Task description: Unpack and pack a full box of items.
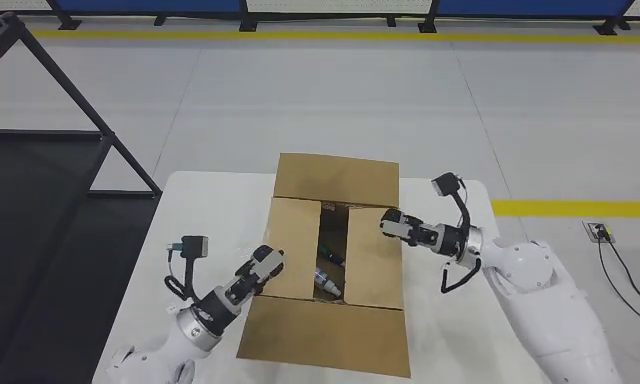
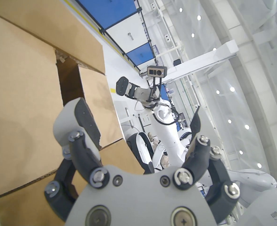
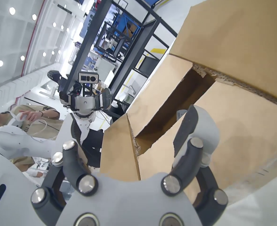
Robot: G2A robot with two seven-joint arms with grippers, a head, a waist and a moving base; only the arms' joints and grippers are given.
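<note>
A brown cardboard box stands in the middle of the white table. Its far and near flaps lie folded outward, and the two side flaps lean over the opening. The gap between them shows several items, among them a small bottle. My left gripper is open at the outer edge of one side flap, both fingers clear of the cardboard. My right gripper is open at the other side flap, with nothing between its fingers.
A black metal frame stands on the floor beside the table's left side. Bare table shows on both sides of the box. A yellow floor line runs off behind the right arm.
</note>
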